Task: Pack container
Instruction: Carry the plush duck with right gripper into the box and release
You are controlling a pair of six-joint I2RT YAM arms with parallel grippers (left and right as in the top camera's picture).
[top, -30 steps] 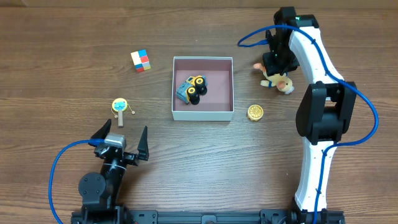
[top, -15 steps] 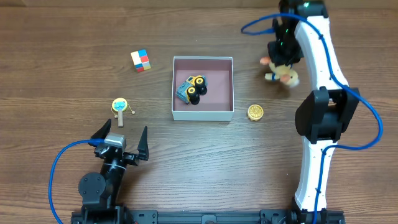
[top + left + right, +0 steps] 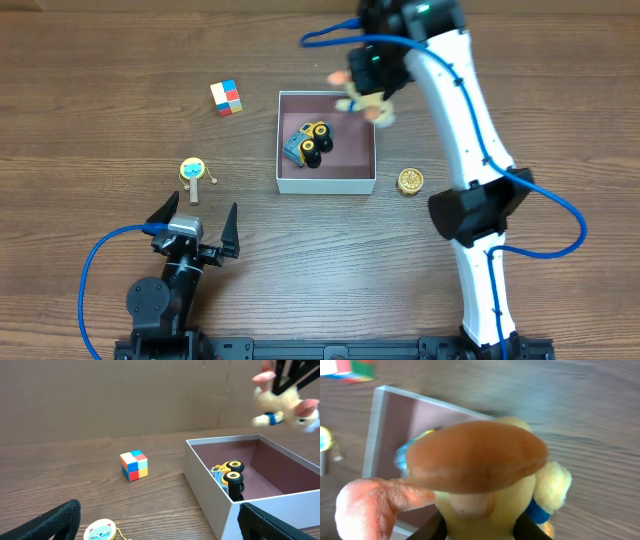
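Container | plush toy carried over its far rim | right hand clamped

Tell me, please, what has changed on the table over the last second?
The right fingers closed on the plush toy, lifted it off the table right of the container and carried it left, to above the container's far right corner. The toy truck, colour cube, gold disc, cat-face toy and open left fingers stayed put.

Square shallow container, white walls, pink-mauve inside, open-topped, sits upright and level
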